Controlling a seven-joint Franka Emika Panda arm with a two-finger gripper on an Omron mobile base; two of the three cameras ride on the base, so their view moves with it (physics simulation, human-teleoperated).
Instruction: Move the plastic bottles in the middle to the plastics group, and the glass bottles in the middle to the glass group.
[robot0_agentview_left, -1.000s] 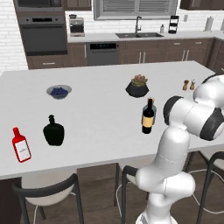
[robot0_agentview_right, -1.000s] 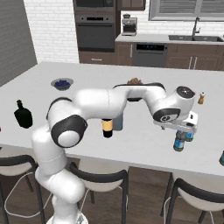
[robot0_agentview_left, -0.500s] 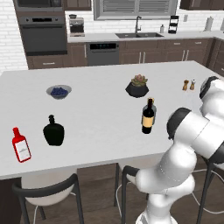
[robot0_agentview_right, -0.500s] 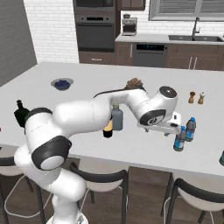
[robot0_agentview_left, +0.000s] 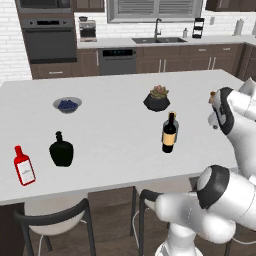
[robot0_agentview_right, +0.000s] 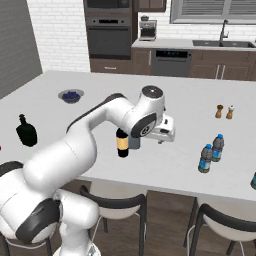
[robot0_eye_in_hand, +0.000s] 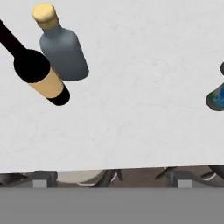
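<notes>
The dark wine bottle (robot0_agentview_right: 122, 142) with its tan label stands mid-counter, and the shorter grey bottle (robot0_agentview_right: 135, 143) with a gold cap is right behind it. In the hand view both lie at the upper left: wine bottle (robot0_eye_in_hand: 39, 72), grey bottle (robot0_eye_in_hand: 62, 49). Two blue-capped water bottles (robot0_agentview_right: 206, 158) (robot0_agentview_right: 218, 147) stand together near the front right edge; one shows at the hand view's right edge (robot0_eye_in_hand: 216, 97). My gripper (robot0_agentview_right: 163, 136) hovers open and empty above the counter, between the glass pair and the water bottles. The black flask (robot0_agentview_left: 61, 150) and red bottle (robot0_agentview_left: 23, 166) stand far left.
A bowl of blueberries (robot0_agentview_left: 67, 104) and a potted succulent (robot0_agentview_left: 158, 98) sit toward the back. Salt and pepper shakers (robot0_agentview_right: 224, 111) stand at the right. Black stools (robot0_agentview_right: 117, 197) line the counter's front edge. A teal object (robot0_agentview_right: 253, 180) peeks in at the far right.
My hand has drawn away from the two water bottles and swung left toward the wine and grey bottles. Its jaws stay wide apart. No bottle has shifted.
</notes>
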